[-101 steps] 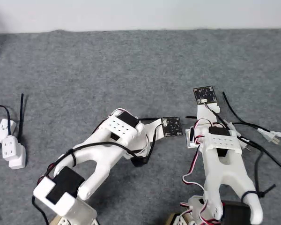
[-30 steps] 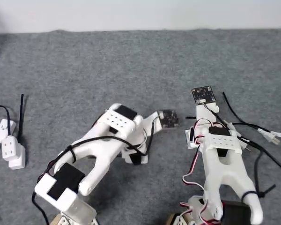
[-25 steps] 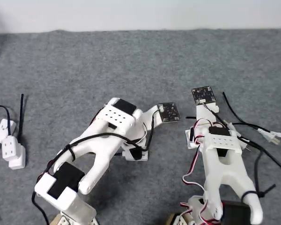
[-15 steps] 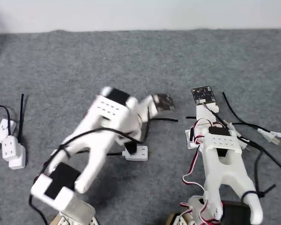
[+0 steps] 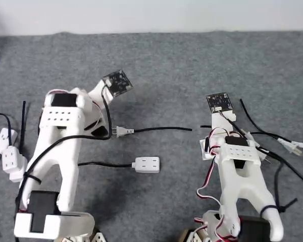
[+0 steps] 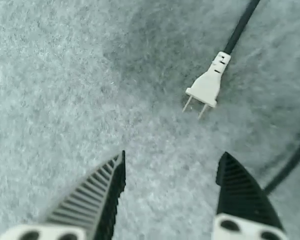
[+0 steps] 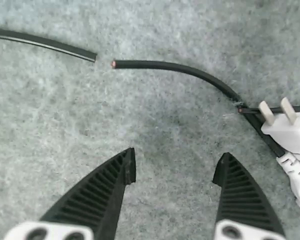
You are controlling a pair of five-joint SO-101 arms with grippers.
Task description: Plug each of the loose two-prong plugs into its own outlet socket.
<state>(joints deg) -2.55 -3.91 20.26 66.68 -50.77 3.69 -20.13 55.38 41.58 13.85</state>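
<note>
A white two-prong plug (image 5: 122,131) on a black cord lies on the grey carpet mid-table, just right of the left arm (image 5: 60,136). In the left wrist view the same plug (image 6: 207,86) lies ahead of my left gripper (image 6: 173,156), which is open and holds nothing. A white outlet socket (image 5: 146,164) rests on the carpet nearer the front, apart from the plug. My right gripper (image 7: 177,153) is open over bare carpet, with another white plug (image 7: 286,128) off to one side of it. A further plug (image 5: 293,146) lies at the far right.
Three more white outlet sockets (image 5: 11,157) with black cords sit at the left edge. Cut black cord ends (image 7: 113,64) lie ahead of the right gripper. Loose black cords (image 5: 272,151) cross the carpet around the right arm (image 5: 240,166). The far half of the carpet is open.
The left arm has swung from the table's middle back to the left, uncovering the plug and the outlet socket, which now lie apart on the carpet. The right arm has not moved.
</note>
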